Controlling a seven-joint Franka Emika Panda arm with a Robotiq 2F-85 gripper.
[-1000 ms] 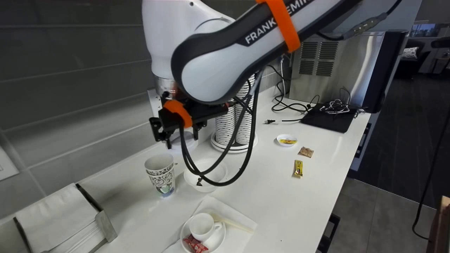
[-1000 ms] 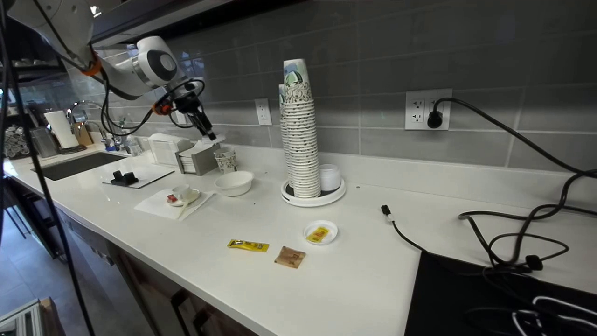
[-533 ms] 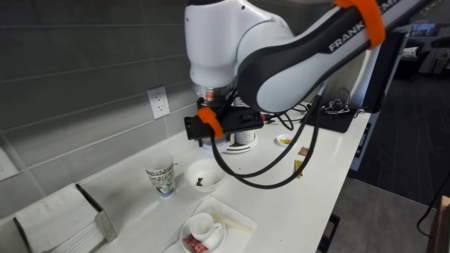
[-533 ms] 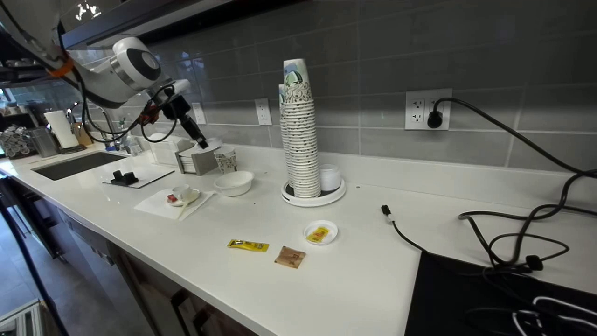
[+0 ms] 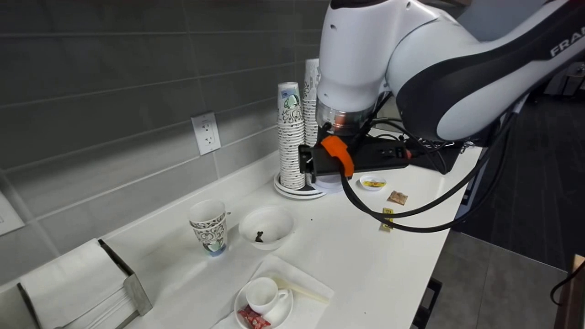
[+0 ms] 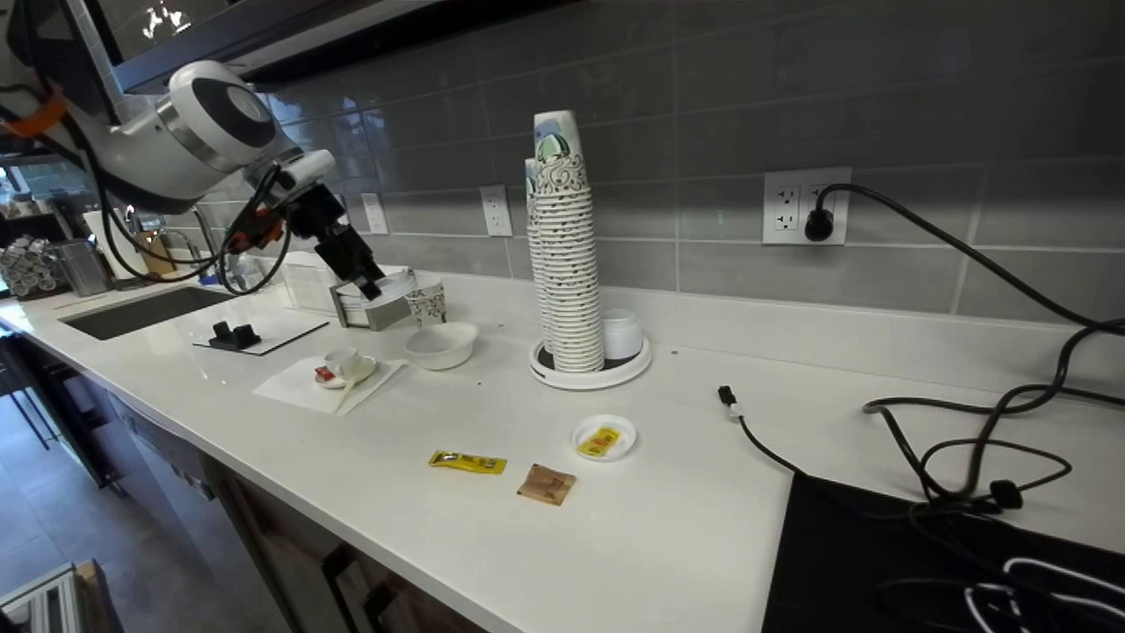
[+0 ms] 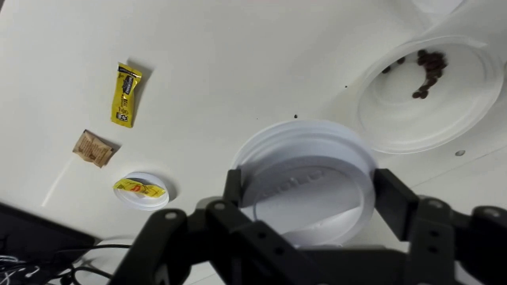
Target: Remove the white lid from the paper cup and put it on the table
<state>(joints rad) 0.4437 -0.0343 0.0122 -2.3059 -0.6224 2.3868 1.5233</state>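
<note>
Found the end effector clamped on the white lid, bearing with black pads on opposite edges. Noted raised lettering on the lid face shown in the wrist view, too blurred to read in full. Confirmed the lid lifted clear of the table, slightly tilted in an exterior view, and apart from the paper cup. Found the cup upright on the table, top uncovered, with two rims one above the other, standing near the tiled wall between a napkin holder and a white bowl. Saw dark brown pieces inside the bowl; unable to identify these.

Recorded a white mug and a red packet together on a saucer, set on a white napkin, with a pale utensil lying across it. Counted two tall stacks of patterned cups on a round tray, partly hidden behind the arm in an exterior view. Located a shallow white dish holding a small yellow sachet, resting on the table. Logged a long yellow packet and a brown packet lying flat, near each other and apart from the dish. Noted a flat black panel lying on the table, with tangled cables across it.
</note>
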